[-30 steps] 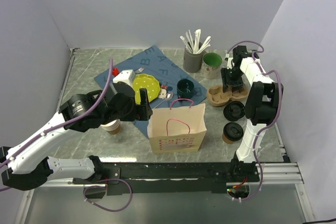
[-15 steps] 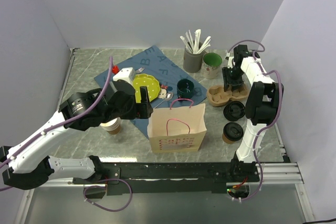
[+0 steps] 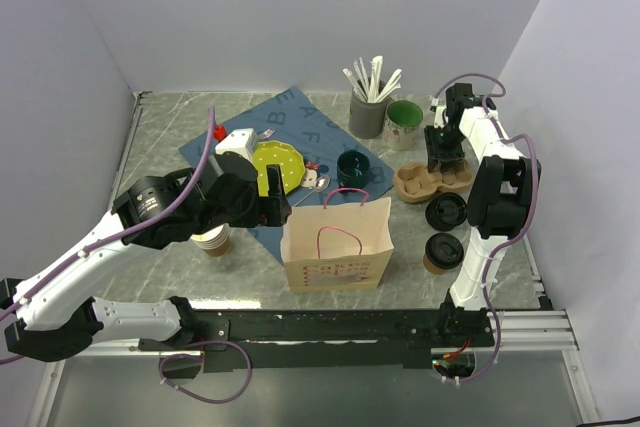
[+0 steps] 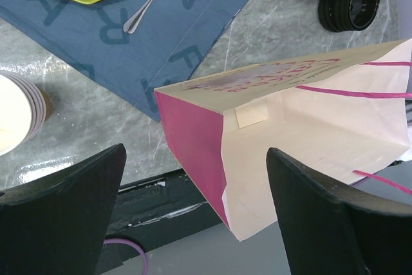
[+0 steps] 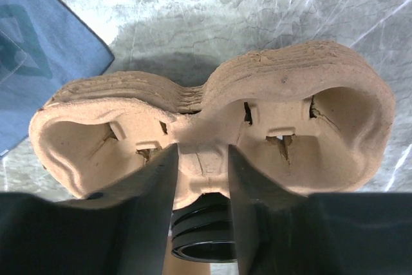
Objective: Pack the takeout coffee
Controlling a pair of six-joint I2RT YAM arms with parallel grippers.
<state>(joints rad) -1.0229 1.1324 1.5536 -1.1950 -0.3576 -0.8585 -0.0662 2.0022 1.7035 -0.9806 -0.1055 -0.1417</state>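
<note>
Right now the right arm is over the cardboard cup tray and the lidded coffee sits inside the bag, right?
No: the top view shows the takeout coffee standing on the table beside the paper bag, not inside it. The right arm is over the cardboard cup tray.

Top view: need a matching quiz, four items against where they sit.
Items:
1. takeout coffee
2. paper bag
3. green plate
4. cup carrier

Places:
A. on the blue mat
B. front right, lid on
C. front centre, standing open
D. right side, behind the black lid stack

Pairs: 1-B, 2-C, 3-A, 4-D
</note>
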